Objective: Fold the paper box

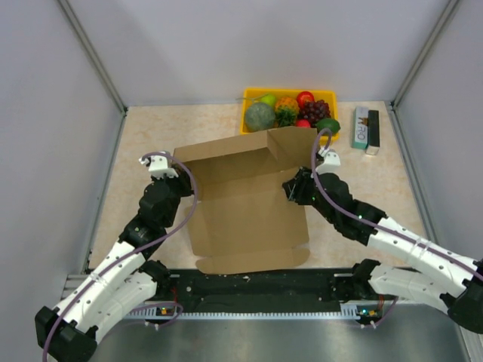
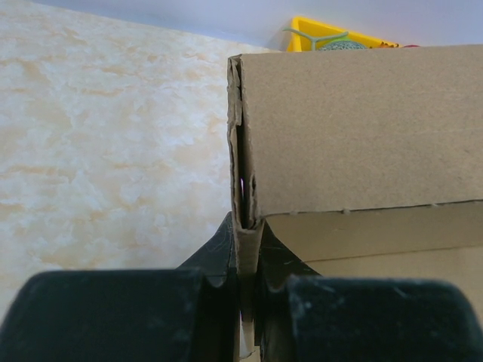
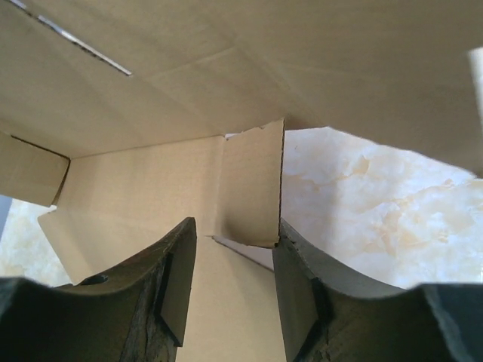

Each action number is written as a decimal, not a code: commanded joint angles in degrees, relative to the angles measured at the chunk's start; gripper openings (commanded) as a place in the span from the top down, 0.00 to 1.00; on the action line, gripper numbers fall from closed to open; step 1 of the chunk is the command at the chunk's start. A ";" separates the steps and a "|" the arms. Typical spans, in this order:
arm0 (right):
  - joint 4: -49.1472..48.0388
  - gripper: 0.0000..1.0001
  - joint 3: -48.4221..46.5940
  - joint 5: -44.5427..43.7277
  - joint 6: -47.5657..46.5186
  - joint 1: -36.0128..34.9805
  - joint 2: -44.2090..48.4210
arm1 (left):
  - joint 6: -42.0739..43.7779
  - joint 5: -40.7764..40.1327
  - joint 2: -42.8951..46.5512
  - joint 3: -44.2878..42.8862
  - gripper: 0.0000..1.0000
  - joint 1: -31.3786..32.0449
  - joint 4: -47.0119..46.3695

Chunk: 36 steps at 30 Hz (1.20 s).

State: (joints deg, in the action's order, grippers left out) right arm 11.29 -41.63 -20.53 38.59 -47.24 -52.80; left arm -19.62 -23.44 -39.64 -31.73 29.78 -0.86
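Note:
The paper box (image 1: 249, 219) is a brown cardboard sheet lying mid-table, its back panel and left wall folded up. My left gripper (image 1: 177, 172) is at the box's back left corner. In the left wrist view that left gripper (image 2: 247, 249) is shut on the doubled edge of the upright wall (image 2: 362, 128). My right gripper (image 1: 292, 188) is at the box's right side. In the right wrist view the right gripper (image 3: 234, 249) stands open around a small side flap (image 3: 253, 188). The flap's edge touches the right finger, and a clear gap shows beside the left finger.
A yellow tray (image 1: 249, 95) of fruit stands just behind the box, its rim also in the left wrist view (image 2: 332, 34). A small green-white carton (image 1: 366, 128) lies at the back right. Metal frame posts flank the table, and a black strip (image 1: 256, 283) runs along the near edge.

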 commanded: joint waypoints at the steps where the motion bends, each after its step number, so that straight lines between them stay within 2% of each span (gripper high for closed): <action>1: -3.64 0.55 -2.93 -4.07 -2.98 -3.38 -1.43 | -0.51 0.68 0.09 -0.09 1.00 0.10 -3.18; 5: -0.75 0.54 -6.79 -9.95 -5.54 -5.92 -5.20 | -0.51 1.29 -0.09 0.17 1.00 0.19 -3.27; 10: -0.57 0.58 -8.65 -17.42 -8.09 -8.21 -9.16 | -0.60 1.73 -0.26 0.26 1.00 0.19 -3.44; 17: -3.90 0.76 -6.72 -21.12 -11.60 -9.53 -9.87 | -0.34 2.00 0.00 0.08 1.00 0.19 -3.09; 20: -7.33 0.79 -6.45 -24.01 -16.52 -12.33 -10.48 | -0.68 2.52 0.09 0.26 1.00 0.19 -3.09; 27: -6.63 0.89 -10.32 -32.36 -21.79 -18.23 -18.21 | -1.48 3.40 -0.44 -0.18 1.00 0.19 -3.09; 36: -14.71 0.90 -10.75 -44.15 -35.06 -21.83 -27.18 | -1.83 3.49 0.00 0.26 1.00 0.19 -2.83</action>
State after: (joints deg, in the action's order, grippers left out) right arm 2.22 -50.04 -60.42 10.66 -66.54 -76.77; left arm -19.35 -21.93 -40.03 -31.66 29.78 -1.19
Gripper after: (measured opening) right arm 0.097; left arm 0.069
